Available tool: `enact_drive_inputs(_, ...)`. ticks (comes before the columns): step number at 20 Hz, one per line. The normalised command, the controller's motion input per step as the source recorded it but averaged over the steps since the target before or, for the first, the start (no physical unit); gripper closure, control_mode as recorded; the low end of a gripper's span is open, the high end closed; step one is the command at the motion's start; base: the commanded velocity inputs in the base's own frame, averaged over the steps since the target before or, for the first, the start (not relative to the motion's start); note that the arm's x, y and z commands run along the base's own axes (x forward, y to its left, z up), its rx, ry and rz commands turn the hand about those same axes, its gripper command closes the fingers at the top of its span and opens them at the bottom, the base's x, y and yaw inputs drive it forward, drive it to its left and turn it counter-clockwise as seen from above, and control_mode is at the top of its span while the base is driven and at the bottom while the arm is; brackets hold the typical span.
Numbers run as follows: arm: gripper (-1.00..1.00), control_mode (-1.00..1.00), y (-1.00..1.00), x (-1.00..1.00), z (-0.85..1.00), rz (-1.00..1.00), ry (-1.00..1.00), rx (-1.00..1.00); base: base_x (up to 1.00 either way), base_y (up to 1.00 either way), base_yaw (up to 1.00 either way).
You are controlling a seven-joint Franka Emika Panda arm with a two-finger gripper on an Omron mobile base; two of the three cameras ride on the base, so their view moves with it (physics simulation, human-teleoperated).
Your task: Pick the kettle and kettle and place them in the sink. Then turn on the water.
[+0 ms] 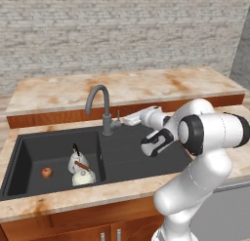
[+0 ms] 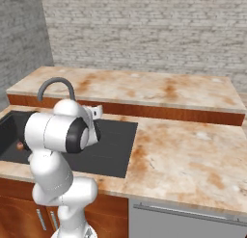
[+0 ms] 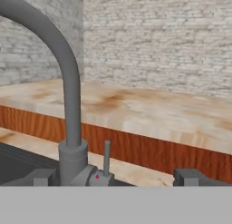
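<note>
Two whitish kettles stand in the left basin of the black sink point(image 1: 122, 159). One kettle point(image 1: 75, 158) has a black handle. The other kettle point(image 1: 83, 176), just in front of it, has a reddish-brown handle. My gripper point(image 1: 128, 120) hovers above the sink's back rim, right of the grey gooseneck tap point(image 1: 100, 106), and points at it. In the hand view the tap point(image 3: 70, 105) rises at left with its thin upright lever point(image 3: 107, 156) close ahead. The gripper point(image 3: 117, 177) is open, its fingertips point(image 3: 43, 177) wide apart and empty. The water is out of view.
A small red apple point(image 1: 47, 172) lies in the left basin near the kettles. A raised marble-topped ledge point(image 1: 132, 86) runs behind the sink, with a brick wall beyond. The counter point(image 2: 193, 155) stretches to the right of the sink point(image 2: 113, 145).
</note>
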Motion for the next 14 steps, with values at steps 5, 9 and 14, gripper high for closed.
enact_drive_inputs(5, -1.00, -1.00, 0.08, 0.08, -0.14, -0.09, -0.04, 0.06, 0.00, 0.00, 0.00)
enact_drive_inputs(9, -1.00, -1.00, 0.04, 0.05, -0.14, -0.09, -0.03, 0.08, 0.00, 0.00, 0.00)
enact_drive_inputs(14, -1.00, -1.00, 0.02, 0.07, -0.13, -0.06, -0.01, 0.05, 0.00, 0.00, 0.00)
